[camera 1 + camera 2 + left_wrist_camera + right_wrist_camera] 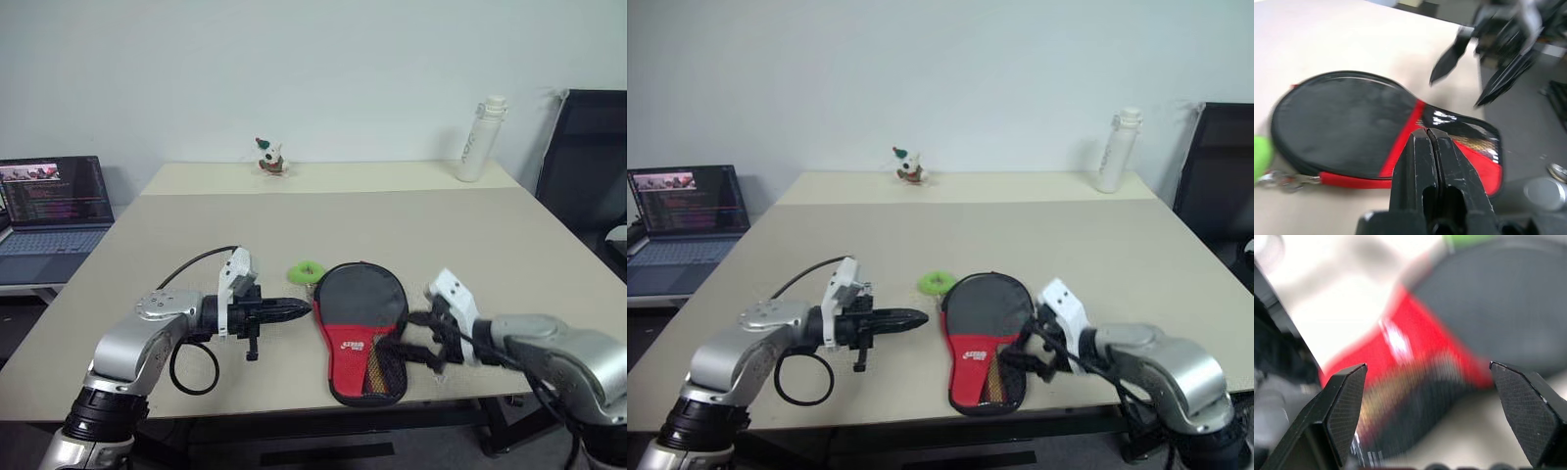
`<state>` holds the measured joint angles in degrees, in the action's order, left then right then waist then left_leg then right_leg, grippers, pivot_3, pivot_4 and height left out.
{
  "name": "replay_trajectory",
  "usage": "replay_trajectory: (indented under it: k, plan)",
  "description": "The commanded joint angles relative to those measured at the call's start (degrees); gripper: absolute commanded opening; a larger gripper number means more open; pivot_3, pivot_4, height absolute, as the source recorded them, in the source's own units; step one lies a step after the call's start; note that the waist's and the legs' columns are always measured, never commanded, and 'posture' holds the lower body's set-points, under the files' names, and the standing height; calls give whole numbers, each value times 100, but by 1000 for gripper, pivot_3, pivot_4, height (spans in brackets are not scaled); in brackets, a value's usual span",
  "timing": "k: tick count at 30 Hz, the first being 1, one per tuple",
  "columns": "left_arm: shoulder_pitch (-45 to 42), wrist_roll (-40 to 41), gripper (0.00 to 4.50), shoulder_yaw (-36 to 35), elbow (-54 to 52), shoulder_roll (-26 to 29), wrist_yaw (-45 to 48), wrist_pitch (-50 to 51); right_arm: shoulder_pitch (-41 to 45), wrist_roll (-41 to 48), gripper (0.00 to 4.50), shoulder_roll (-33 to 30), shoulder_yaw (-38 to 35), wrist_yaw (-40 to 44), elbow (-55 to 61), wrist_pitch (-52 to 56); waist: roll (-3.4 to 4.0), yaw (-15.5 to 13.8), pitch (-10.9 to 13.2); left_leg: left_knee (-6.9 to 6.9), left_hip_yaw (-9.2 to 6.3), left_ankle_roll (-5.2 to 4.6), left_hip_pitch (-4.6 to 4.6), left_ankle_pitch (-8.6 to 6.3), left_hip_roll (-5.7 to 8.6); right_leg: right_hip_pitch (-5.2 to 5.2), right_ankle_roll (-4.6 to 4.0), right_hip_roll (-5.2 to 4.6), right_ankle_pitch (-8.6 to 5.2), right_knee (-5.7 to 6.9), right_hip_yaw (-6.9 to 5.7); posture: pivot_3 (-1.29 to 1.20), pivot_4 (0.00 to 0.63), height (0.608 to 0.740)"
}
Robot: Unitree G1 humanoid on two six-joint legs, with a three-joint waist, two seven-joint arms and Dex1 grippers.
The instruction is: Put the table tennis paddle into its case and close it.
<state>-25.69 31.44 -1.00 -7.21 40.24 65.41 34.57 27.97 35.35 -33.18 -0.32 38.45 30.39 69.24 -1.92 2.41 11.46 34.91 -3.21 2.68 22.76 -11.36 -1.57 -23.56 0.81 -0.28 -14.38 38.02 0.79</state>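
The case (361,328) is seen lying flat on the worktop (470,245), red panel and mesh uppermost, its handle end towards six o'clock. The paddle is judged to be already inside; whether the zip is fully closed cannot be told. The left end effector (292,310) is pressed shut at the case's nine o'clock, holding nothing. The right end effector (1425,416) is spread wide, empty, at four o'clock

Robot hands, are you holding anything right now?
No, nothing. The left gripper is shut on nothing beside the case; the right gripper is open above the case's red end.
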Motion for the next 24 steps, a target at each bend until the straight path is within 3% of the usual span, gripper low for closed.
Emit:
replay_trajectory:
  k: [1,4,8,14,15,24]
  plan:
    - [-263,-197,0,-123,320,38,-234,-152,541,-218,4467,513,227,-196,-696,-657,0,-9,0,0,0,0,-1,0,-1,0,0,2,0,1,0,0,150,740]
    - [-445,-672,541,41,769,-45,-599,-451,915,-890,4500,1109,820,-533,-1803,-1421,-3,-15,-1,0,2,0,0,0,-1,0,-1,2,1,-1,2,0,150,740]
    - [-675,-1058,2025,207,1191,-241,-917,-661,998,-1500,4500,1493,1268,-766,-2519,-2054,-3,-61,-1,-1,8,1,18,-1,0,-17,-4,1,2,-2,7,0,150,740]
    - [-1372,-1744,4275,353,2340,-776,-1741,-1024,414,-1488,4500,1641,1246,-930,-1979,-1871,-7,-117,-3,4,8,3,34,-2,3,-31,-5,-5,6,4,5,0,150,740]
    - [-1503,-1825,4481,353,2574,-875,-1865,-1059,348,-1483,4500,1652,1229,-961,-1917,-1831,-7,-107,-3,5,8,3,32,-2,3,-31,-4,-5,5,6,3,0,150,740]
    - [-3038,-2278,4481,327,6008,-1775,-2200,-1587,298,-1601,4500,1832,1186,-1274,-1884,-1683,-7,-41,-4,9,14,2,21,-2,3,-24,-1,2,9,10,5,0,150,740]
